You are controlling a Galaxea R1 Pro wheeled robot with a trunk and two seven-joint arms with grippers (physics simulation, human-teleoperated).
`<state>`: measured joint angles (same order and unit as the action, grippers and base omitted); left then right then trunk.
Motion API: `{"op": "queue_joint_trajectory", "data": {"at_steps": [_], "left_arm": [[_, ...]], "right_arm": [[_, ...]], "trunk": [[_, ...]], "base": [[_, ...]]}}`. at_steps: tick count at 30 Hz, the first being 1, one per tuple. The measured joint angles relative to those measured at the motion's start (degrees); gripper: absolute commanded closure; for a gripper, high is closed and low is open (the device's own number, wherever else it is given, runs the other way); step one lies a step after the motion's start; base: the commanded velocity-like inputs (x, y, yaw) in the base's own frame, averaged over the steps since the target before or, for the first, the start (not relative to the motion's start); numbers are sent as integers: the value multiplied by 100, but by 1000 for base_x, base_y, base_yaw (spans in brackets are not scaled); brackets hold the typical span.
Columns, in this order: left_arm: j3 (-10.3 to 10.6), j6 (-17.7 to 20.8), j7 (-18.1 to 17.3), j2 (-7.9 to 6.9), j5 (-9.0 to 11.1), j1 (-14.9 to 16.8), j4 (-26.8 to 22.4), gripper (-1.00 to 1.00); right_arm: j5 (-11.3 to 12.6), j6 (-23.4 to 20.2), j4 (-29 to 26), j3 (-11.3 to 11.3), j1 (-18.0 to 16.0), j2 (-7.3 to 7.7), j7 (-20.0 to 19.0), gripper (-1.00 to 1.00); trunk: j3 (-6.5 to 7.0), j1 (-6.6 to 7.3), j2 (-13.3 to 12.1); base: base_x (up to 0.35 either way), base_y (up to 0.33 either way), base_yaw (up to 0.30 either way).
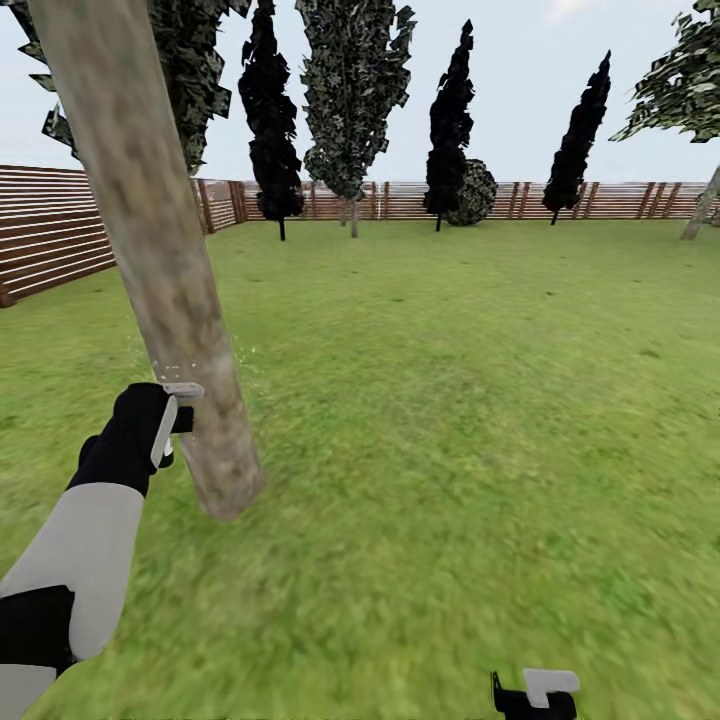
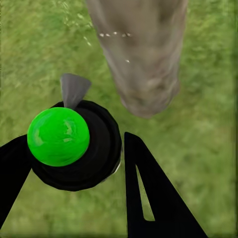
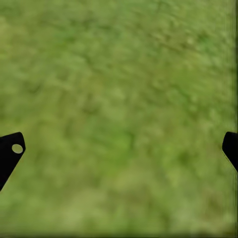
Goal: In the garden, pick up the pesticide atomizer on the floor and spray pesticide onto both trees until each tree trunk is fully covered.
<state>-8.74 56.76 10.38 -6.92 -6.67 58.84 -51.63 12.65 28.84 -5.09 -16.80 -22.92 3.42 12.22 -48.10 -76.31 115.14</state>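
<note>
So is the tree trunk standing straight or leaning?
Leaning. The tree trunk slants across the head view, its top tipped left of its base on the grass.

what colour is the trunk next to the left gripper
Mottled grey-tan with greenish patches; the tree trunk shows best in the head view.

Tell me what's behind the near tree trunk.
Behind the trunk lie lawn and the slat fence; a mottled leafy crown shows past its top. The strip of grass and fence straight behind the trunk is covered.

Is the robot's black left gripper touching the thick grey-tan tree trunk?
Apart. In the left wrist view, grass shows between the left gripper and the tree trunk.
</note>
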Motion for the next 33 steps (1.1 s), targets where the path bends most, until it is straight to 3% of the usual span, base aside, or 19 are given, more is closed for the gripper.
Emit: {"op": "queue_joint_trajectory", "data": {"at_steps": [18, 25, 29, 33], "left_arm": [[8, -22, 16, 27, 3, -86, 9, 100], [-18, -27, 17, -64, -23, -97, 15, 100], [-56, -84, -9, -263, 23, -394, 32, 100], [-15, -89, -2, -190, 74, -424, 33, 100]], "right_arm": [[0, 6, 0, 4, 0, 8, 9, -100], [8, 3, 0, 7, 0, 7, 9, -100], [4, 3, 2, 3, -1, -1, 8, -100], [3, 7, 2, 2, -1, -1, 7, -100]], "trunk": [[0, 2, 0], [0, 1, 0], [0, 1, 0], [0, 3, 0]], "base": [[142, -250, 75], [40, -267, 0], [33, -272, 165], [170, -241, 270]]}}
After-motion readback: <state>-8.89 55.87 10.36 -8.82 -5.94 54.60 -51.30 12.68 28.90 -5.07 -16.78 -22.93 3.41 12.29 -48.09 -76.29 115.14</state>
